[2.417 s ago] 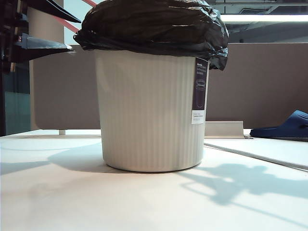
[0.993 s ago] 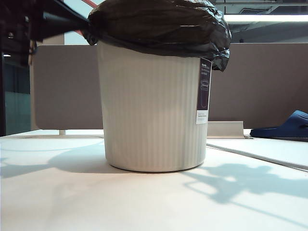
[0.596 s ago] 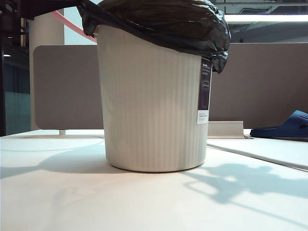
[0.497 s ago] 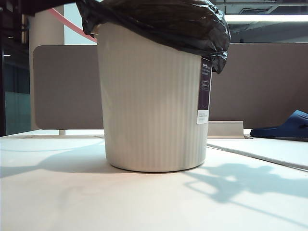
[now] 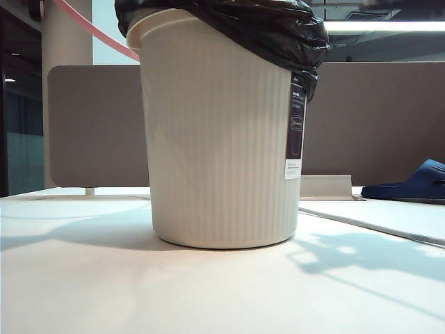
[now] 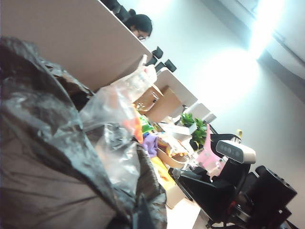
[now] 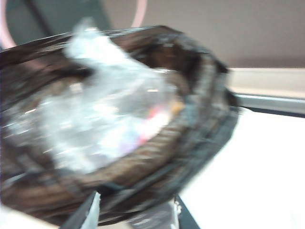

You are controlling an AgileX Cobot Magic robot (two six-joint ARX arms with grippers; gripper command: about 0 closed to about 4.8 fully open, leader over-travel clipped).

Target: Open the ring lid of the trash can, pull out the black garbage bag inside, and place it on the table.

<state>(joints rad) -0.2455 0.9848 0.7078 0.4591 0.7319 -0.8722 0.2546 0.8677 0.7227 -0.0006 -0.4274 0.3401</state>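
At table [image 5: 83, 278] centre the can [image 5: 219, 139] stood upright, the bag [image 5: 271, 31] still draped over its rim from twelve to three o'clock, the ring [image 5: 94, 31] raised at ten o'clock. The thin bag could be torn, or the can tipped, if it were pulled while snagged. Clear rubbish inside was shown only by the wrist views. The right gripper [image 7: 136, 214] was held partly open at the bag's edge; the left gripper, only its fingertips seen, was judged closed, its hold undeterminable.
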